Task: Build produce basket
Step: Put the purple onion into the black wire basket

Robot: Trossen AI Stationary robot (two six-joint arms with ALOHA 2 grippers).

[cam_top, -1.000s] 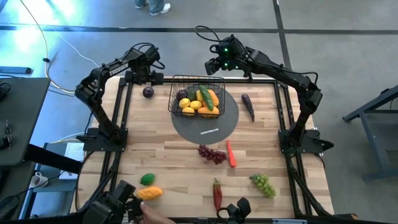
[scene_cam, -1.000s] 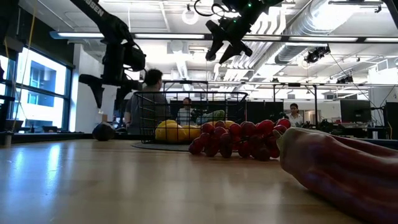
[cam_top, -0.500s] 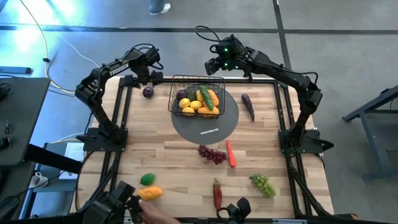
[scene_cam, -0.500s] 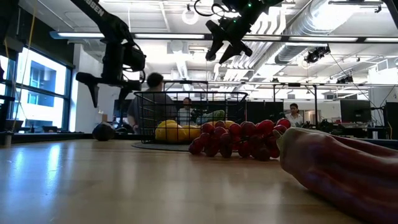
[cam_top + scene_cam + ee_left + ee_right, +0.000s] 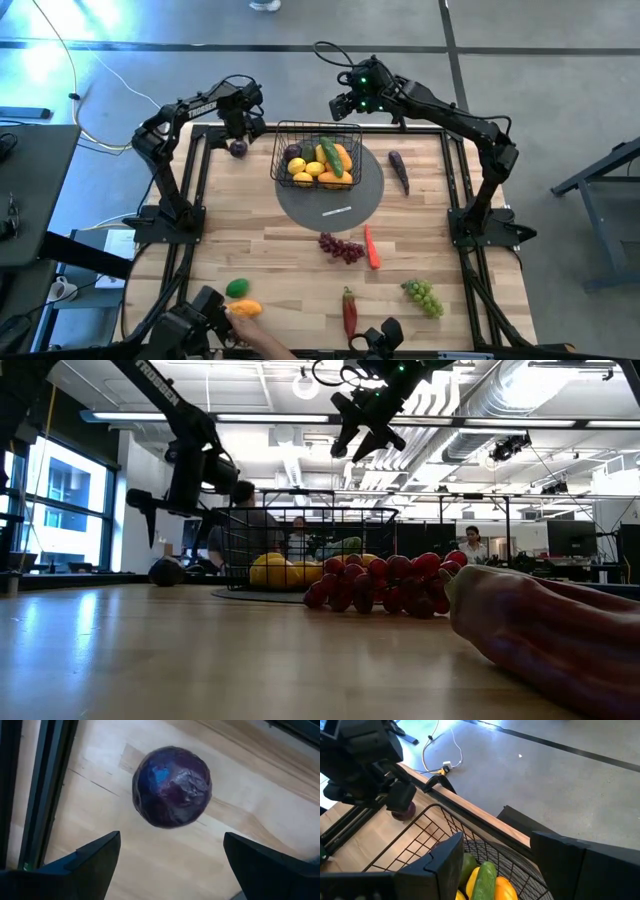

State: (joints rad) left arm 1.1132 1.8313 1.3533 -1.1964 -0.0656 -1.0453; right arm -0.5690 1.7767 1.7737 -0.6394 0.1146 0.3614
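Note:
The black wire basket (image 5: 282, 148) stands on a flat grey round mat (image 5: 345, 200) and holds lemons, a green cucumber, an orange fruit and a dark plum. A second purple plum (image 5: 238, 149) rests on the wood left of the basket. My left gripper (image 5: 243, 122) hangs open over that plum (image 5: 171, 786), a finger on each side, apart from it. My right gripper (image 5: 346, 104) is open and empty, high over the basket's far rim (image 5: 451, 815).
Loose on the table lie a purple eggplant (image 5: 399, 171), red grapes (image 5: 341, 247), a carrot (image 5: 371, 246), a red pepper (image 5: 349, 311), green grapes (image 5: 423, 296), a green fruit (image 5: 237, 288) and an orange fruit (image 5: 244, 309). A person's hand (image 5: 265, 346) is at the near edge.
My left gripper has moved down and a little toward the table's near edge, closing in on the plum beside the basket. The person's hand at the near edge has shifted by the orange fruit. The right arm has kept still.

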